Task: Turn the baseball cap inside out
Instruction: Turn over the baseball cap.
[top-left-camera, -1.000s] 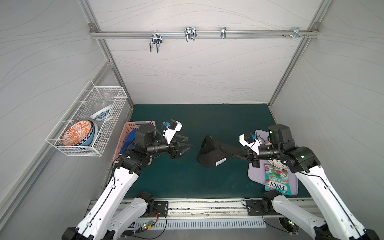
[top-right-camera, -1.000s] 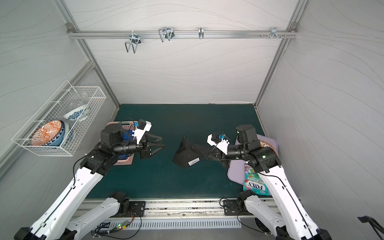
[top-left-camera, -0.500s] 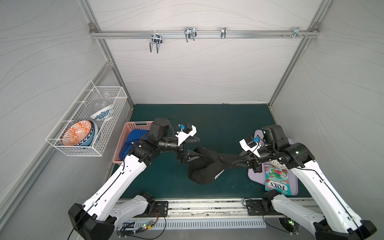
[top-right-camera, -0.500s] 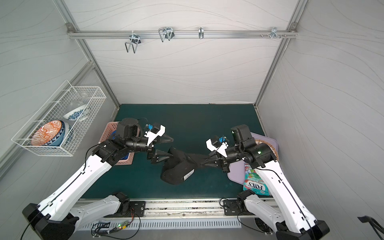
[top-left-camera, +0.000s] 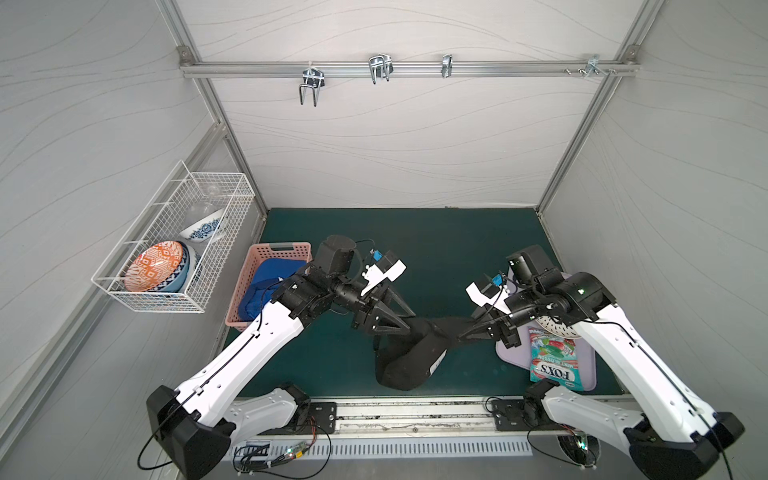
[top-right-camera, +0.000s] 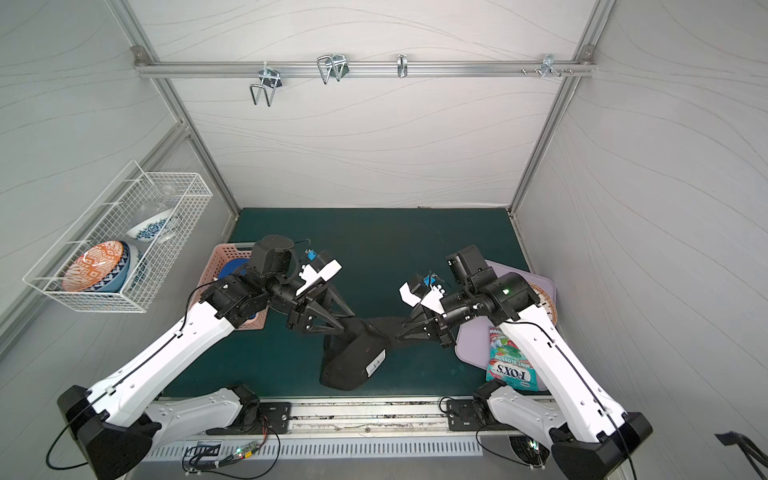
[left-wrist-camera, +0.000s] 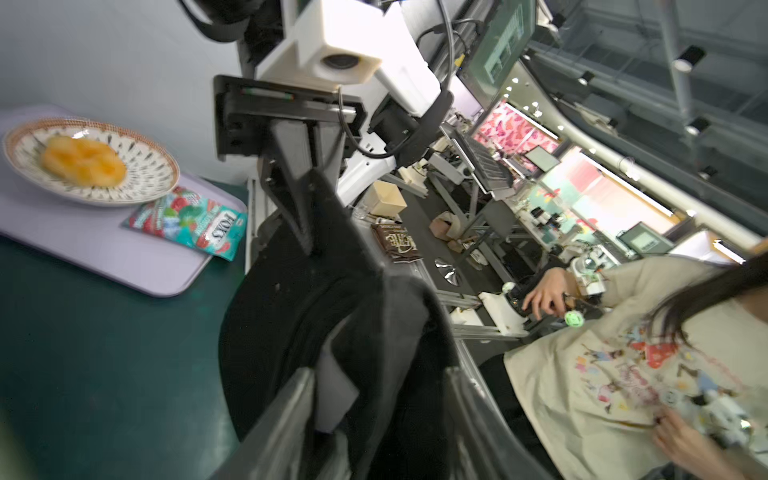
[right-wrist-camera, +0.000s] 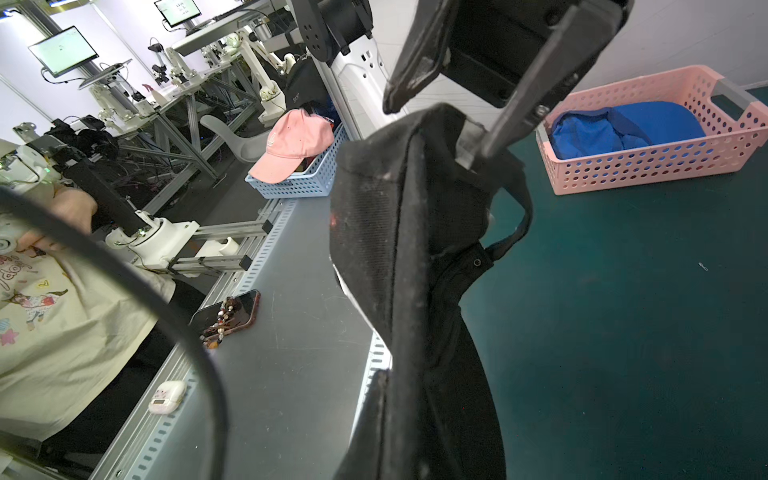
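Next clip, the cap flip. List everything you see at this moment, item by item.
black baseball cap: one, black, between both grippers over the mat's front
mat: one, dark green, cell floor
pink basket: one, pink, mat's left edge
blue cap: one, blue, inside the pink basket
wire basket: one, white, on the left wall
bowls: at least three, orange and blue patterns, in the wire basket
tray: one, lilac, mat's right edge
candy bag: one, teal and red, on the tray
plate: one, white patterned, on the tray
pastry: one, orange, on the plate
hooks: several, metal, rear rail
pink cap: one, pink, in a blue basket outside the cell
left gripper: black, closing on the cap's rim
right gripper: black, shut on the opposite edge
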